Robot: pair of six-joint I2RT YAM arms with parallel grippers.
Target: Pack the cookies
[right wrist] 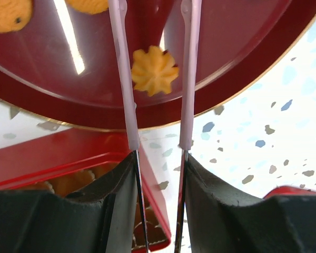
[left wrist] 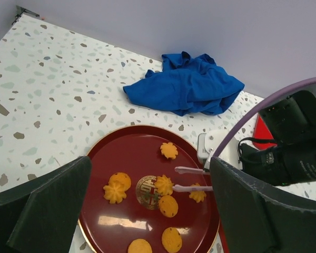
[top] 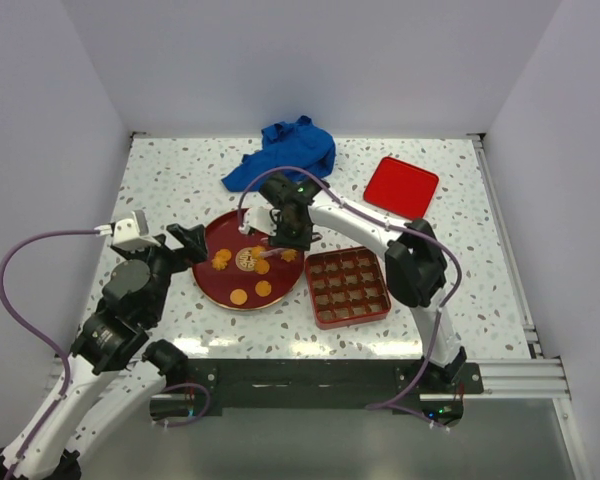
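Several orange-golden cookies (top: 221,262) lie on a dark red plate (top: 220,235) with a gold emblem at its centre. In the left wrist view round cookies (left wrist: 168,206) and flower-shaped cookies (left wrist: 169,150) show on the plate (left wrist: 131,153). My right gripper (top: 292,228) holds pink-tipped tweezers (left wrist: 192,170), which reach over the plate with their arms apart. One tip is beside a flower cookie (left wrist: 164,185) on the emblem. In the right wrist view another flower cookie (right wrist: 154,70) lies below, between the tweezer arms (right wrist: 121,79). My left gripper (top: 185,243) is open and empty at the plate's left rim.
A red compartment box (top: 310,290) stands right of the plate; its cells (right wrist: 68,184) are empty. A red lid (top: 401,186) lies at the back right. A crumpled blue cloth (top: 285,152) lies behind the plate.
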